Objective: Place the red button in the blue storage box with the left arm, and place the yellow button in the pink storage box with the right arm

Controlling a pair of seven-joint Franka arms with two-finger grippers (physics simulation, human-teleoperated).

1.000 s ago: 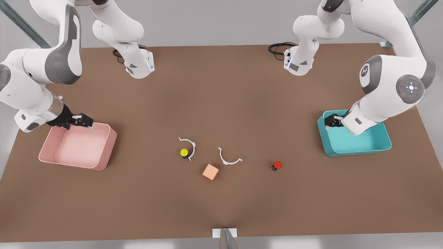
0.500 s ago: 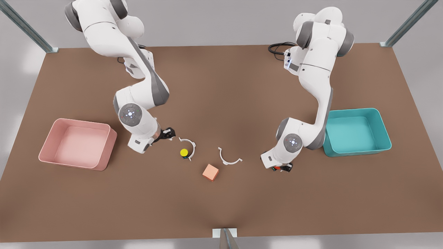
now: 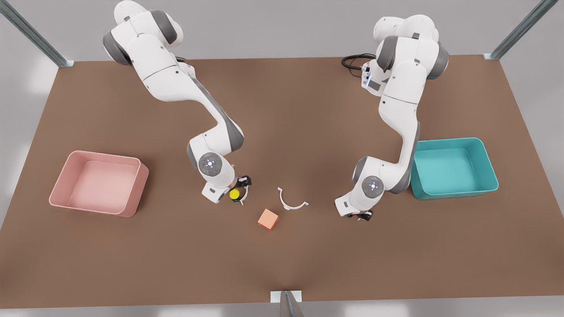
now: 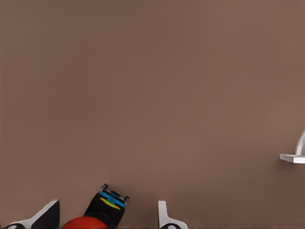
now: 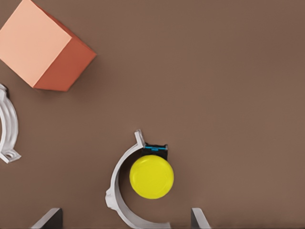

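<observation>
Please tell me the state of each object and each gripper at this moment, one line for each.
red button: on the table, between the open left fingers, not gripped.
yellow button: on the table, beside a white curved clip.
blue storage box: empty.
pink storage box: empty.
left gripper: open, low over the red button.
right gripper: open, above the yellow button.
peach cube: loose on the table.

I see a peach cube [image 3: 268, 219] on my brown table [image 3: 282, 264], near a white half-ring clamp [image 3: 291, 201]. Another white clamp [image 5: 123, 191] sits slightly farther from the cube. Black cables [image 3: 354, 60] lie at the table's far edge.
</observation>
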